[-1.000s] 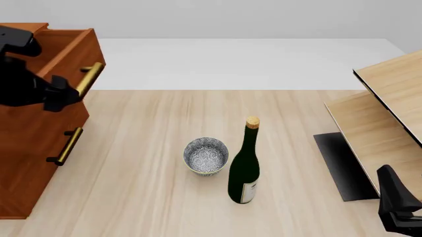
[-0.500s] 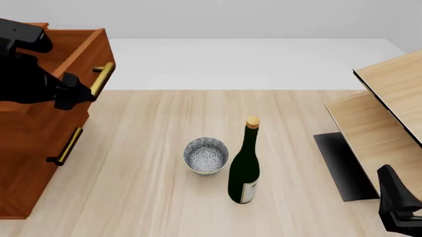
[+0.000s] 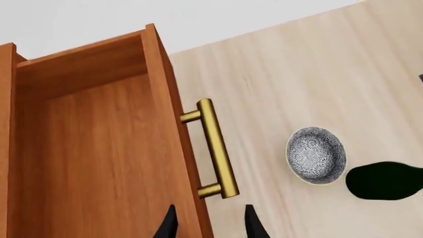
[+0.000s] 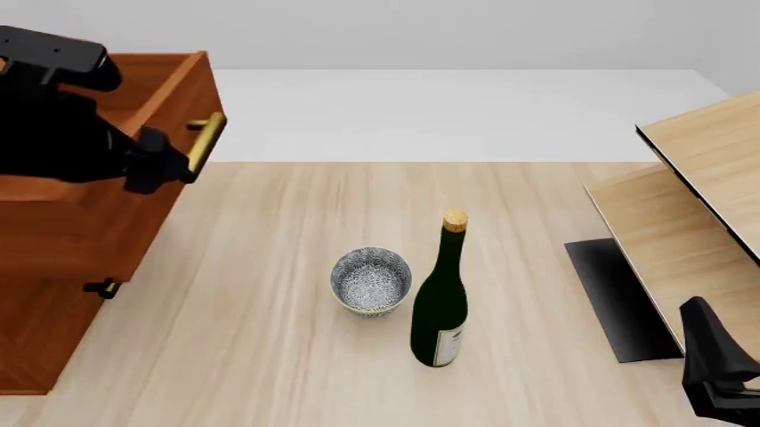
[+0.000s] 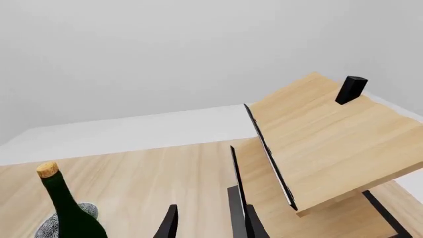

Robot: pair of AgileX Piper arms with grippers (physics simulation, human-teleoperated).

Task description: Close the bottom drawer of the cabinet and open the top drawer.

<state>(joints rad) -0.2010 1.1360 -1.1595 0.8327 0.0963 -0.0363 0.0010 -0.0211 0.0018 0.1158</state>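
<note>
The cabinet stands at the table's left edge. Its top drawer is pulled far out, and its brass handle shows in the left wrist view too. My left gripper sits at the handle's near end. In the left wrist view its jaws are apart, one finger over the drawer's inside and one outside the front board. Below, only one brass handle end shows; the bottom drawer's front is hidden under the top drawer. My right gripper is open and empty at the front right.
A patterned bowl and a dark green corked bottle stand mid-table. Pale light-wood boards on a black base slope at the right. A small black block sits on the upper board.
The top drawer has slid further out to the right with my left gripper at its handle; it now covers most of the lower handle. The right arm has not moved.
</note>
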